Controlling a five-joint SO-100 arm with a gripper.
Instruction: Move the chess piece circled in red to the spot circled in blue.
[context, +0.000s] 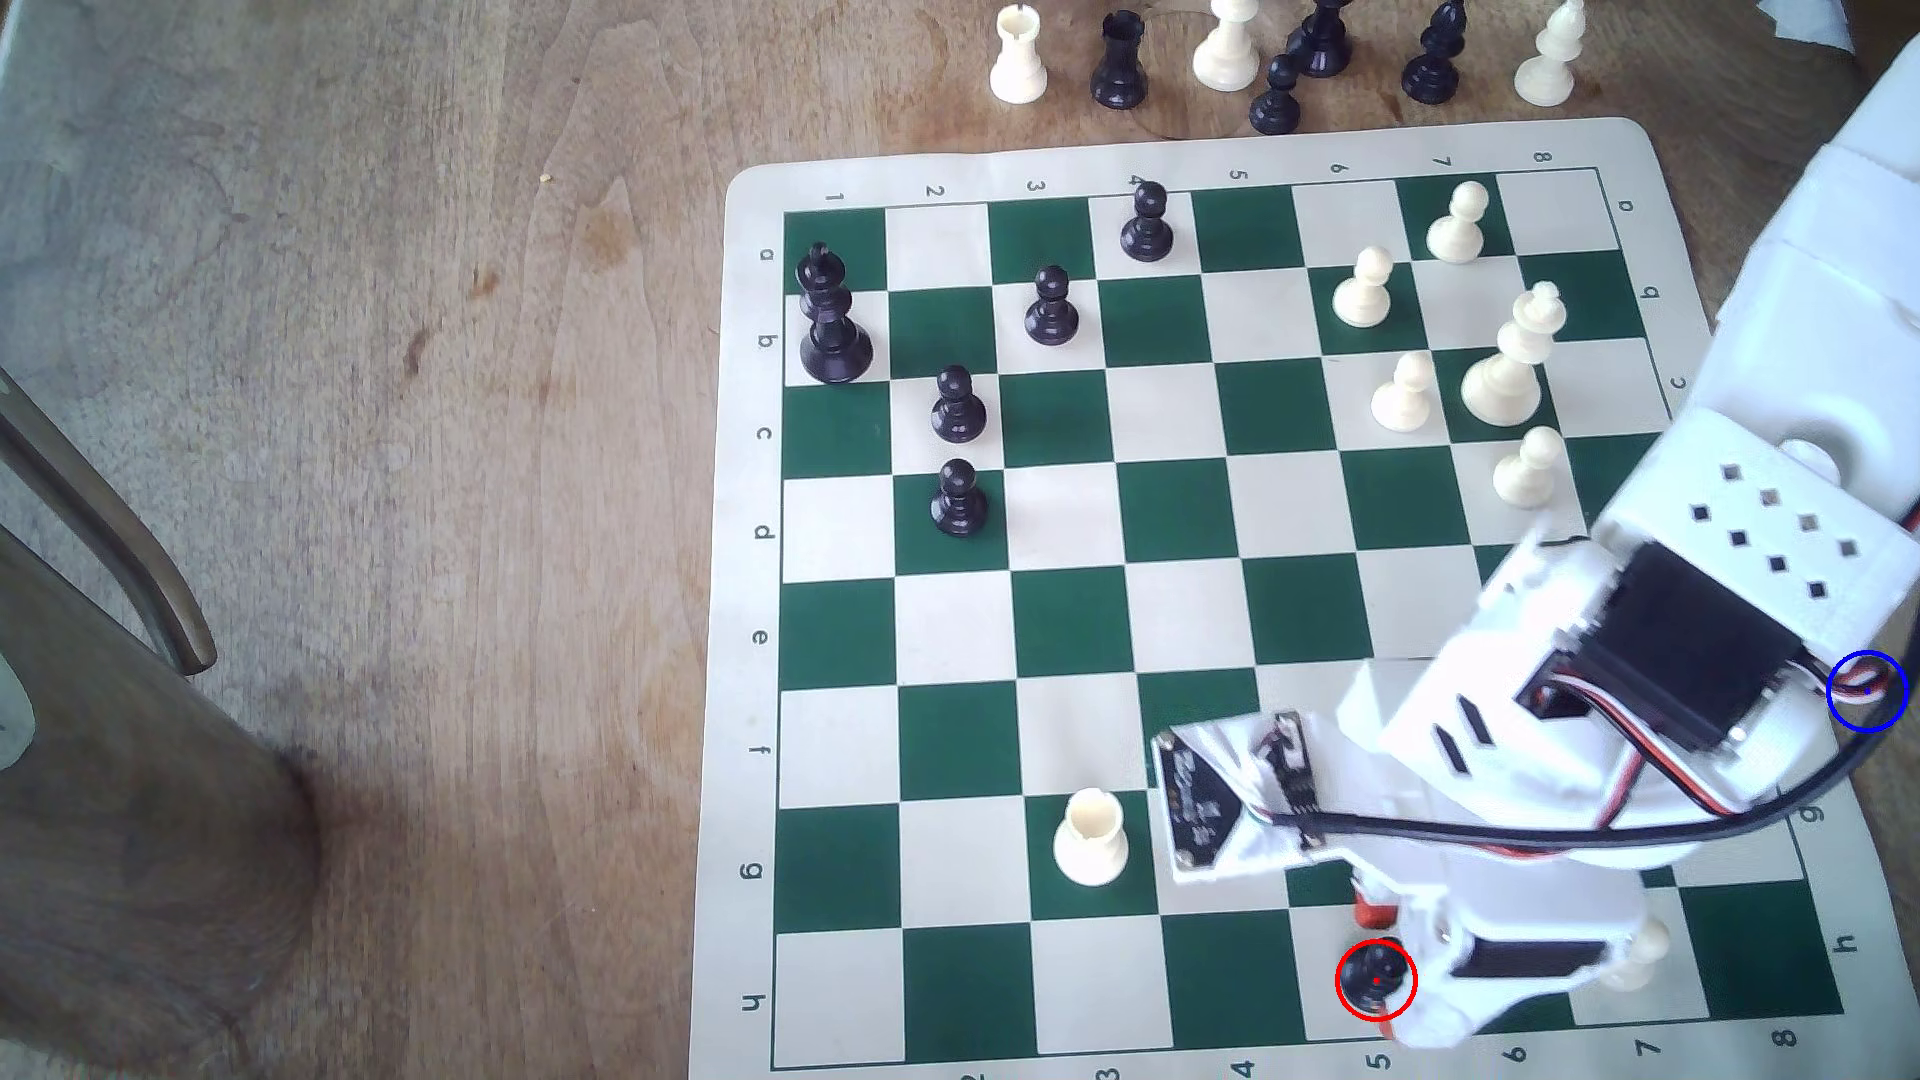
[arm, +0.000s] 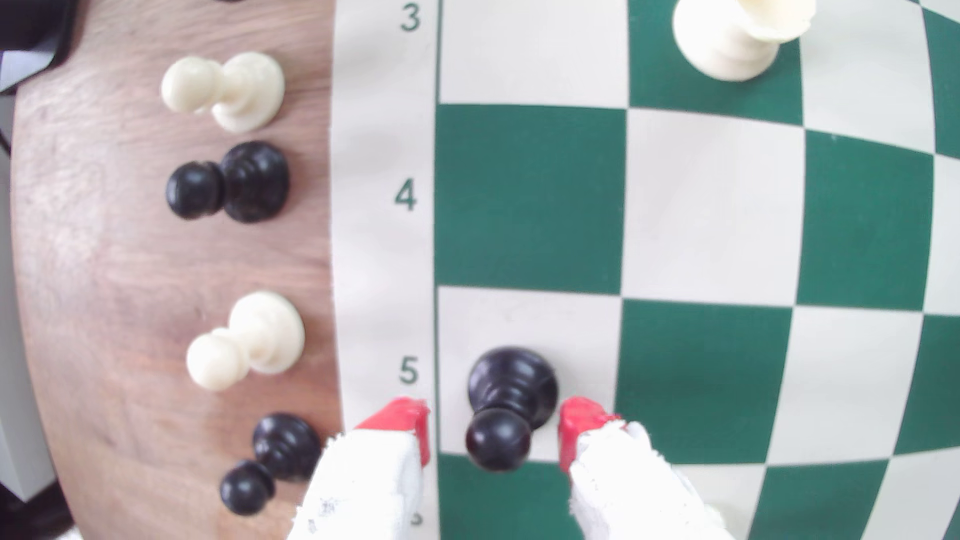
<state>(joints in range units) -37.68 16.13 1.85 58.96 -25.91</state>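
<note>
My pincer (arm: 493, 431) straddles the pawn (arm: 511, 400) on the board's (context: 1070, 623) edge square; four spare pawns (arm: 228, 181) stand on the table (context: 416, 415) just beside that edge.

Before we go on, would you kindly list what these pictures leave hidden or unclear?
- The spot, exterior view: the arm's cables cross the blue ring, hiding the surface inside it.
- The pincer, exterior view: the arm's white body covers most of it; the wrist view shows its red tips either side of the chess piece, apart from it.
- White piece, exterior view: half hidden behind the arm, type unclear.
</note>
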